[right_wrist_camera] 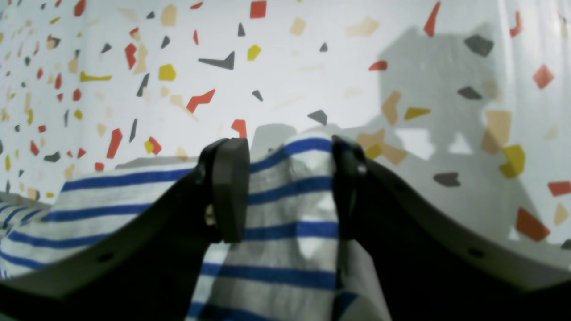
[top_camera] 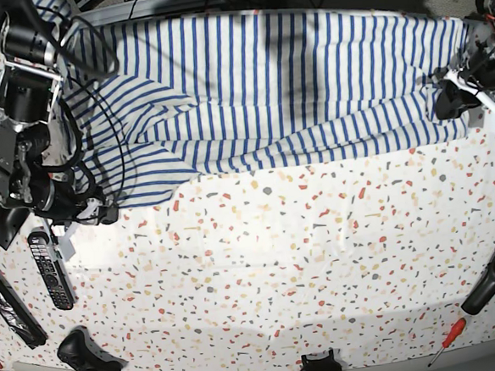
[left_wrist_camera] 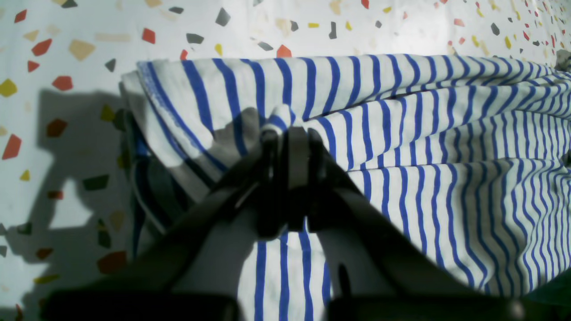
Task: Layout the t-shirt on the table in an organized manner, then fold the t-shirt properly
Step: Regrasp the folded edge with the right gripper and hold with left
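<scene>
— While the base view shows the t-shirt [top_camera: 266, 82] spread across the far half of the table [top_camera: 279, 277], what do the wrist cameras add?

— Grips: left gripper [left_wrist_camera: 290, 133] pinched tight on a fold, right gripper [right_wrist_camera: 285, 178] part-open with a striped bunch between its fingers, not yet clamped.

— Around them?

— A remote [top_camera: 49, 269] and a screwdriver [top_camera: 444, 342]; the right arm's cables cross the sleeve.

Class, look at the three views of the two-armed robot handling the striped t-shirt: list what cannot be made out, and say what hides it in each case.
- Base view: the t-shirt's far edge is partly hidden by the left arm.
- Base view: the left gripper is too small to show its jaws.
- Left wrist view: the cloth directly under the left gripper is covered by its dark jaws and shadow.
- Right wrist view: the right gripper's blurred body hides the shirt below.
</scene>
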Robot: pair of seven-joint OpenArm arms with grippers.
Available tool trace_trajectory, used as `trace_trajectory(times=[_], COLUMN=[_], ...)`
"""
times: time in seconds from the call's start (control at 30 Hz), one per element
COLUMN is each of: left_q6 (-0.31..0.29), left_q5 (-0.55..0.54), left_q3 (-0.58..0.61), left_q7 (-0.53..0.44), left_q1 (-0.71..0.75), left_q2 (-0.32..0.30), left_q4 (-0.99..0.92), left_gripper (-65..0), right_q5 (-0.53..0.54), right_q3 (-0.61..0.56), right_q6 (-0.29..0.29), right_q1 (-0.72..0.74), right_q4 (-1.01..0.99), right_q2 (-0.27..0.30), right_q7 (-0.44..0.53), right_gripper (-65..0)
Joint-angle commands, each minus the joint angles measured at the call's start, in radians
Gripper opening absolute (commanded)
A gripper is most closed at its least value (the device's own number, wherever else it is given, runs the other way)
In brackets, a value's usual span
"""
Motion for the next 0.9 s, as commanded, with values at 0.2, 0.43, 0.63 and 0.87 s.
trace_trajectory(times=[0.2,0.43,0.63,0.87], left_q6=[-0.007,-0.007,-0.008,-0.008], left_q5=[-0.010,-0.010,-0.009,-0.009], left_q3=[-0.007,-0.007,-0.007,-0.007], left_q7=[-0.017,-0.025,-0.051,-0.082], left_q1=[-0.005,-0.006,-0.008,-0.008], left_q2=[-0.017,-0.017,-0.017,-0.017], left_q4=[0.018,0.018,0.018,0.018], left_gripper=[-65.0,-65.0,-65.0,-65.0], right_q5=[0.064,0.064,0.134,0.204], right_q3=[0.002,0.002,0.002,0.002], right_q6=[0.006,0.006,0.006,0.006], right_q1=[0.014,0.011,-0.062,-0.242], right_q4=[0.008,0.091,0.304,0.634], right_q2=[0.017,0.017,0.016,0.017], right_q7=[-0.042,-0.042,-0.044,-0.066], right_gripper=[-65.0,-65.0,-65.0,-65.0])
